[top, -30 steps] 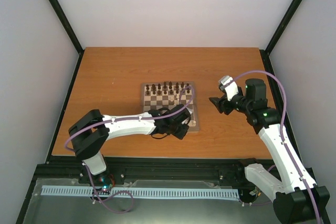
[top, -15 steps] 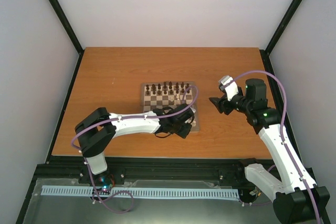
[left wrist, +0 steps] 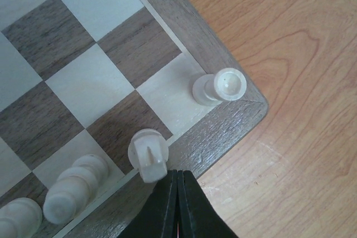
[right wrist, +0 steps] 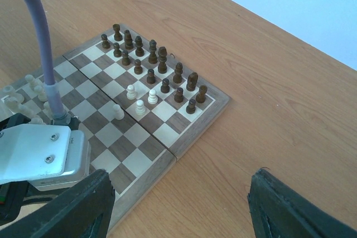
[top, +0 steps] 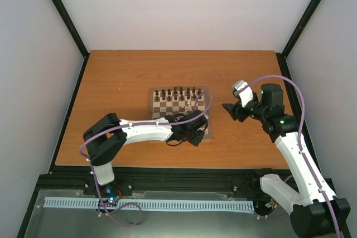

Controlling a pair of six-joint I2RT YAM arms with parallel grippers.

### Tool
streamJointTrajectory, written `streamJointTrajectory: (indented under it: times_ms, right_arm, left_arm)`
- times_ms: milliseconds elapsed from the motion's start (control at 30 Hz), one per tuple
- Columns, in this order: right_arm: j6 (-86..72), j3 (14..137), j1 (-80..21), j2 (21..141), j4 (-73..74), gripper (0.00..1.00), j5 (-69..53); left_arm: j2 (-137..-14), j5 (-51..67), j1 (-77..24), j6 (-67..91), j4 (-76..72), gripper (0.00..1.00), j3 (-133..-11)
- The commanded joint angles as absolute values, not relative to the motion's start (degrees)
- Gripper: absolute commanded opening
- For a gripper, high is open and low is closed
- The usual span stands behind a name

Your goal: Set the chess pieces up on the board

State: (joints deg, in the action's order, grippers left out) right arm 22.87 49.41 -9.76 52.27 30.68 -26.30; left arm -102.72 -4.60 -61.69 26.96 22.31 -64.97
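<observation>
From above, the left arm point(top: 150, 131) is covering the near right part of the board point(top: 162, 110), and the dark pieces point(top: 175, 92) on the far rows are appearing too small to tell apart. At the left wrist, the closed left fingers point(left wrist: 162, 210) are running off the bottom edge and the cream pieces point(left wrist: 22, 218) at lower left are being cropped. At the right wrist, the right fingers point(right wrist: 67, 210) are being cut off below, and a white housing point(right wrist: 33, 151) is hiding part of the board's left side.

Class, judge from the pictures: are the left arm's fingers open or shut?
Shut. In the left wrist view the two black fingers lie pressed together with no gap, and nothing sits between them.
</observation>
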Motion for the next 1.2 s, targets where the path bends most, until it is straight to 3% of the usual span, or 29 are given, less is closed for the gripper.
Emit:
streamJointTrajectory:
  times_ms: [0,333,633,733,833,900,1067,1167]
  right_arm:
    - [22.94,49.31,-9.32,51.25,30.58,0.67,-27.16]
    - [23.02,49.35,-9.23,51.24,30.66,0.67,-27.24]
    - [22.75,49.36,-9.23,51.52,30.8,0.67,-28.4]
    - [22.94,49.6,-9.23,52.52,31.11,0.67,-29.18]
    - [24.95,50.71,-9.23,54.69,33.65,0.67,-32.4]
    - [26.25,52.37,-9.24,57.41,36.83,0.64,-34.26]
    - [30.25,53.24,-9.91,62.74,41.94,0.47,-36.14]
    - [33.47,51.75,-11.94,64.68,43.82,0.32,-33.23]
  left_arm:
    - [-103.63,-6.16,-62.47,25.84,21.4,0.01,-67.9]
    - [-104.6,-5.1,-62.44,25.6,22.04,0.01,-69.07]
    - [-92.5,0.97,-62.49,22.51,34.45,0.07,-71.43]
    - [-86.55,-3.64,-62.42,20.01,42.8,0.15,-75.85]
    - [-81.46,-10.19,-61.34,18.66,47.85,0.44,-80.21]
    - [-78.89,-13.14,-59.15,17.1,49.25,0.54,-82.0]
    - [-72.01,-19.63,-48.92,17.13,43.31,0.77,-76.13]
    - [-68.59,-16.74,-41.98,18.87,38.3,0.8,-70.11]
